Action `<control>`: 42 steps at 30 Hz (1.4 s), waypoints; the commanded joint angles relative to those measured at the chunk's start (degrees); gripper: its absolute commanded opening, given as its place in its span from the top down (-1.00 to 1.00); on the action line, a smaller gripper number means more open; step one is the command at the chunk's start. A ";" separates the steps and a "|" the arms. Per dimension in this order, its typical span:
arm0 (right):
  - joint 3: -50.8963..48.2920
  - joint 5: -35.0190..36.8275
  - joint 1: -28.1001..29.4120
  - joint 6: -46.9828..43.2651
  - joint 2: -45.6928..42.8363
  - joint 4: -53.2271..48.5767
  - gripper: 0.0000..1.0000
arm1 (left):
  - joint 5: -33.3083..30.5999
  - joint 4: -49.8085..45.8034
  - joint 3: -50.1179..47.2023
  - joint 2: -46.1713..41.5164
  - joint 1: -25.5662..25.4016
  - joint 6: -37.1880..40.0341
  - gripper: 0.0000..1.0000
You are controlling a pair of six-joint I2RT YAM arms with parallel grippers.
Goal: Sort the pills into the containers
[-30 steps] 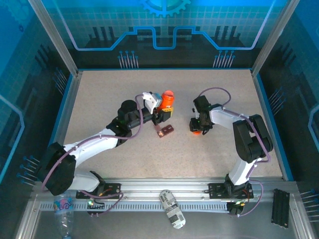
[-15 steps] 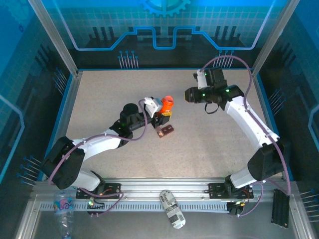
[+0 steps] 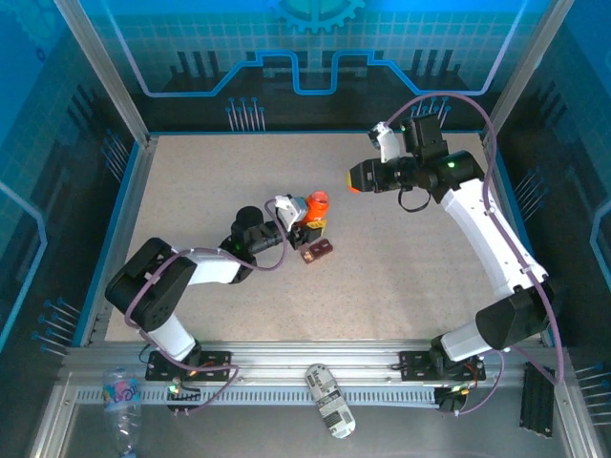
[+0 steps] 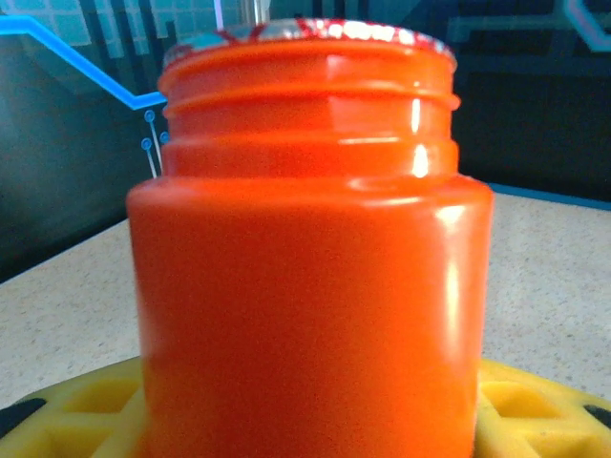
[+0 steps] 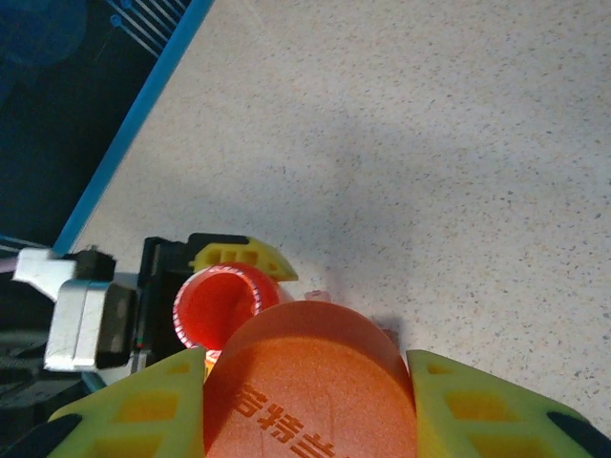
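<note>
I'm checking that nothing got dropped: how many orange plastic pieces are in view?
2: the bottle, open, in the left pincer beside the tray, and the cap gripped in the right pincer, off to the right. More may be hidden.

overhead view facing down, left wrist close on orange bottle (image 4: 305,267), right wrist above it

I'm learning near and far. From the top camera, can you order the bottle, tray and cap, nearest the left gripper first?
1. orange bottle, held in the left gripper.
2. tray, just on its near side.
3. orange cap, off right, in the right gripper.
</note>
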 commanded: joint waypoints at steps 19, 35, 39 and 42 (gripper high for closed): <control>8.51 0.34 6.39 -7.69 4.66 -10.76 0.40 | 6.09 -12.48 2.00 -6.44 0.25 2.49 1.00; 10.10 -6.11 8.74 -10.92 12.79 -12.92 0.39 | 7.26 -17.25 3.84 -7.20 0.18 6.53 1.00; 10.96 -5.79 9.51 -11.01 14.36 -13.09 0.39 | 7.43 -17.40 3.89 -7.38 0.24 6.62 1.00; 11.17 -5.66 9.55 -10.95 14.91 -12.92 0.39 | 7.61 -17.38 3.78 -7.32 0.19 6.61 1.00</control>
